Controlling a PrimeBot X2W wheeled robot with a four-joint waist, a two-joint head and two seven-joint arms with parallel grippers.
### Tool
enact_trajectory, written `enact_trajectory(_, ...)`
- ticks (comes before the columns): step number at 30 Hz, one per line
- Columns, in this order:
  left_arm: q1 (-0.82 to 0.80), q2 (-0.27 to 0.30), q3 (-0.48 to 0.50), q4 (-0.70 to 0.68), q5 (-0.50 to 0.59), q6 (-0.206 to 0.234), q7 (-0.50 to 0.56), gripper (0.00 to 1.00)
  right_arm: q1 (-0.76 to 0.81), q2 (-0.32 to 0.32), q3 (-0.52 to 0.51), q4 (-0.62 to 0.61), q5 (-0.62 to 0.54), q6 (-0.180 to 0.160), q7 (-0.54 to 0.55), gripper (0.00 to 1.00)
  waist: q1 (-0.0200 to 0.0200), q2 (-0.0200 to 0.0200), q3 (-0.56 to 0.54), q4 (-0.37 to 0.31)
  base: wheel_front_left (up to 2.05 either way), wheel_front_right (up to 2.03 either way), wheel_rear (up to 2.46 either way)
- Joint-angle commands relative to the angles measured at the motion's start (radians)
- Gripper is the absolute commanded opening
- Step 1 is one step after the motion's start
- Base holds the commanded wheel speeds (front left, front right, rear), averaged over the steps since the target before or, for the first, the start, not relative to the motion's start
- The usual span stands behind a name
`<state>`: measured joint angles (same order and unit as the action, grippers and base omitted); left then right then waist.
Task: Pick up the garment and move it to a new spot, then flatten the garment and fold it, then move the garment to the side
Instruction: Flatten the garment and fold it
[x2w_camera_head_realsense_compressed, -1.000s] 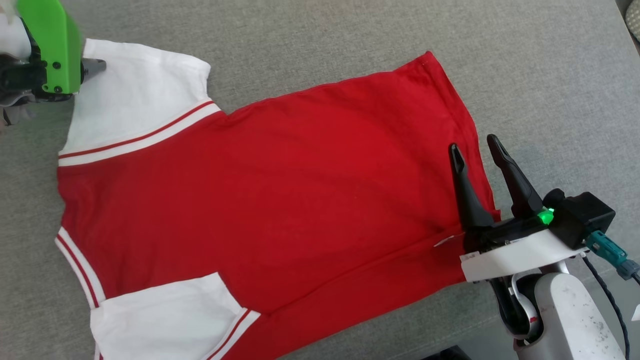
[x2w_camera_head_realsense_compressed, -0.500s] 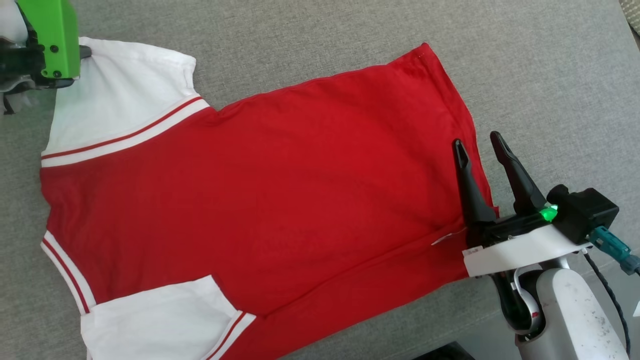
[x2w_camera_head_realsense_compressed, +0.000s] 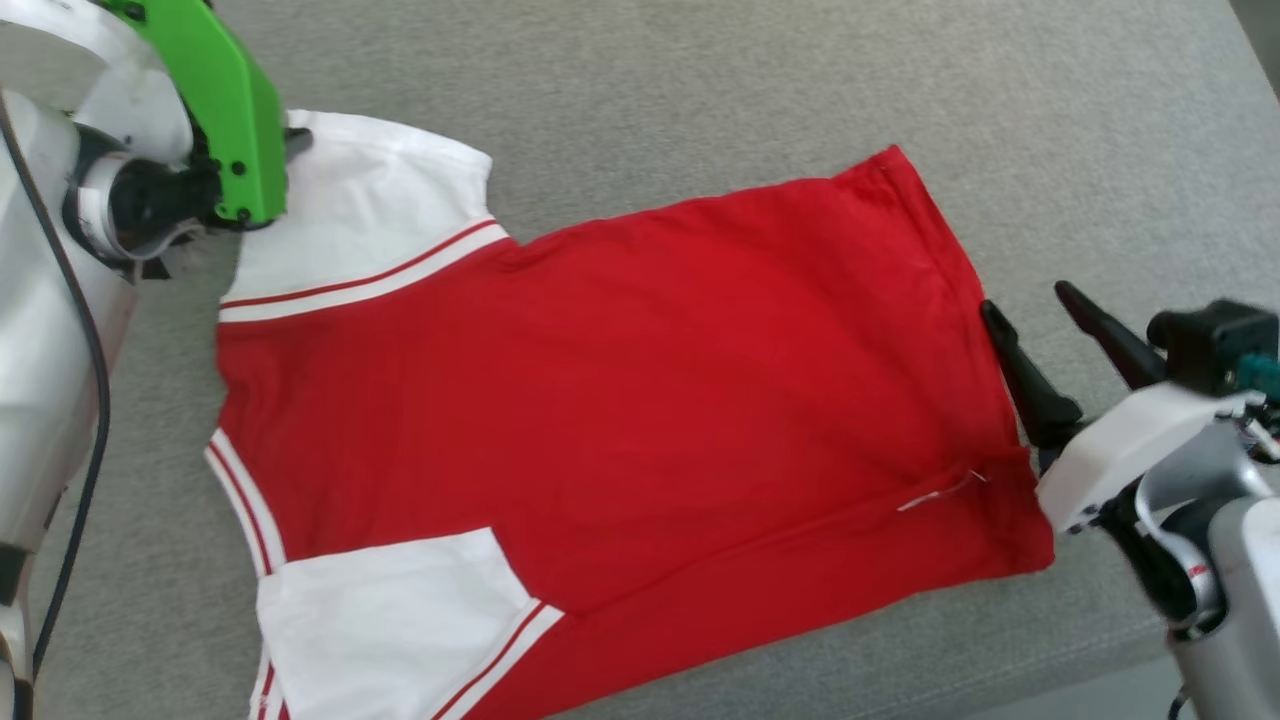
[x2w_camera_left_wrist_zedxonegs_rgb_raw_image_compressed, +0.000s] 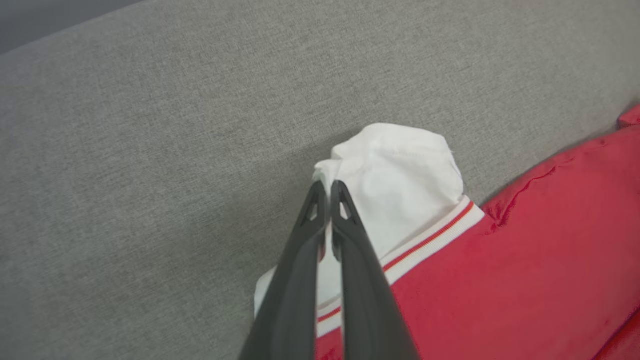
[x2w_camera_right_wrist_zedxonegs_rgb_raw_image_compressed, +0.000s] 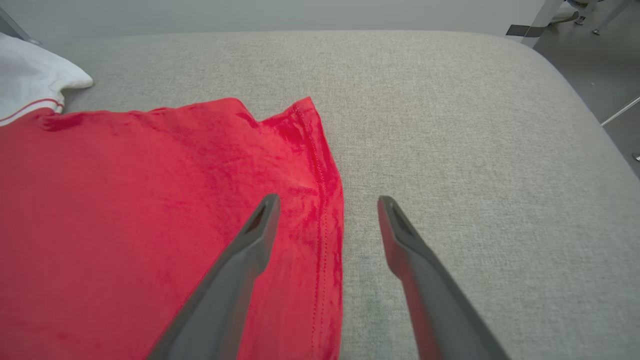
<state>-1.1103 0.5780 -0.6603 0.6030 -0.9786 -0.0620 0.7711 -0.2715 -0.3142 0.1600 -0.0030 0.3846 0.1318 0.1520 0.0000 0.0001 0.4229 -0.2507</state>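
- Red cloth with white short sleeves: a shirt (x2w_camera_head_realsense_compressed: 620, 380) is spread almost flat across a grey upholstered surface (x2w_camera_head_realsense_compressed: 700, 90). The neck end is turned toward the robot's left and the bottom hem (x2w_camera_right_wrist_zedxonegs_rgb_raw_image_compressed: 327, 165) toward its right. No print is seen on the upward face.
- The far sleeve (x2w_camera_left_wrist_zedxonegs_rgb_raw_image_compressed: 395, 170) is pinched at its outer edge by the left gripper (x2w_camera_left_wrist_zedxonegs_rgb_raw_image_compressed: 327, 192). The two dark fingers are pressed together with white fabric caught between the tips, and the sleeve is slightly bunched there.
- The right gripper (x2w_camera_right_wrist_zedxonegs_rgb_raw_image_compressed: 327, 205) is held with its fingers spread wide and nothing between them. It is placed at the hem, one finger over red cloth and the other over bare grey surface.
- The near sleeve (x2w_camera_head_realsense_compressed: 390, 620) is folded inward over the red body at the lower edge of the head view.
- The step in hand is judged to be the end of flattening or the start of folding, since the body is already smooth and a sleeve has been gripped.
- For the next move, the pinched sleeve would need to be lifted only a little. It could then be drawn outward to smooth it or carried over the red body as a further fold.
- The rest of the shirt may be dragged along unless the hem is held down or gripped by the right gripper.
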Motion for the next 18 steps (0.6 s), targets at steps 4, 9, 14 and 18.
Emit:
enact_trajectory(4, 0.054, 0.012, -0.007, -0.119, -0.015, -0.001, 0.012, 0.00, -0.094, -0.073, 0.003, -0.013, 0.081, -0.001, 0.205, 1.00, 0.0000, -0.0001, -0.050, 0.099, 0.00, 0.00, 0.00)
enact_trajectory(9, 0.092, 0.039, 0.002, -0.273, -0.021, 0.020, 0.006, 0.00, -0.213, -0.154, 0.034, 0.024, 0.155, -0.001, 0.434, 1.00, 0.0000, -0.0001, -0.022, 0.145, 0.00, 0.00, 0.00)
enact_trajectory(14, 0.129, 0.070, 0.002, -0.423, -0.027, 0.054, 0.027, 0.00, -0.352, -0.193, 0.070, 0.089, 0.204, -0.001, 0.580, 1.00, 0.0000, -0.0001, 0.016, 0.188, 0.00, 0.00, 0.00)
enact_trajectory(18, 0.139, 0.082, 0.000, -0.508, -0.025, 0.071, 0.038, 0.00, -0.437, -0.218, 0.109, 0.154, 0.211, -0.001, 0.631, 1.00, 0.0000, -0.0001, 0.044, 0.217, 0.00, 0.00, 0.00)
